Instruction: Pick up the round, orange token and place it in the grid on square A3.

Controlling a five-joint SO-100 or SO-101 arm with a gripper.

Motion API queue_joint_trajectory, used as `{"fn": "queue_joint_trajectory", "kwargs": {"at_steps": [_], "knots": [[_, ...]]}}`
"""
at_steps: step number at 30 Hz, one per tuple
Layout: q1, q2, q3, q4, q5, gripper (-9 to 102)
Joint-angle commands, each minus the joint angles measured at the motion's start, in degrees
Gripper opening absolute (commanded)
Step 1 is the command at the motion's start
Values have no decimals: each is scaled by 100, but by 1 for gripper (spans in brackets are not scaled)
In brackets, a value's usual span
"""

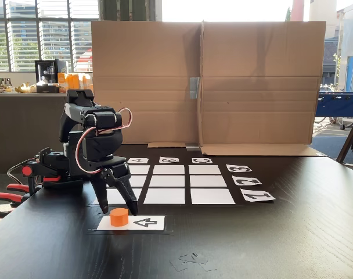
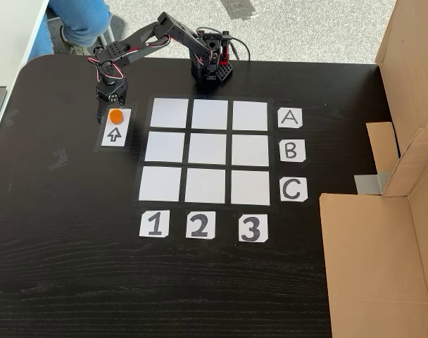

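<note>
The orange token [image 1: 119, 217] [image 2: 115, 116] stands on one end of a white arrow card [image 1: 146, 222] [image 2: 115, 135], beside the grid [image 1: 170, 181] [image 2: 210, 149]. My gripper [image 1: 115, 204] [image 2: 109, 110] hangs open right at the token, its black fingertips spread to either side of it and not closed on it. Square A3 [image 1: 140, 170] [image 2: 251, 115] is bare. It is the grid's far left cell in the fixed view from the table's level and its top right cell in the fixed view from above.
Letter tags [image 2: 291, 151] and number tags [image 2: 200, 225] edge the grid. A tall cardboard wall [image 1: 205, 81] [image 2: 404, 84] stands along one side of the black table. The arm's base [image 2: 212, 67] sits at the table's edge, where a person's leg [image 2: 80, 21] shows.
</note>
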Motion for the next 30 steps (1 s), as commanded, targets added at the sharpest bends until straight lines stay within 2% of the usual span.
{"fn": "queue_joint_trajectory", "kwargs": {"at_steps": [1,14,15,18,19,30], "knots": [[-97,-9,-141,0,-114,41],[-167,-255,-211,-44,-132,40],[-167,-264,-211,-53,-132,37],[-158,-290,-202,-97,-105,6],[-158,-290,-193,-105,-123,0],[9,0,-105,-431,9,-1]]}}
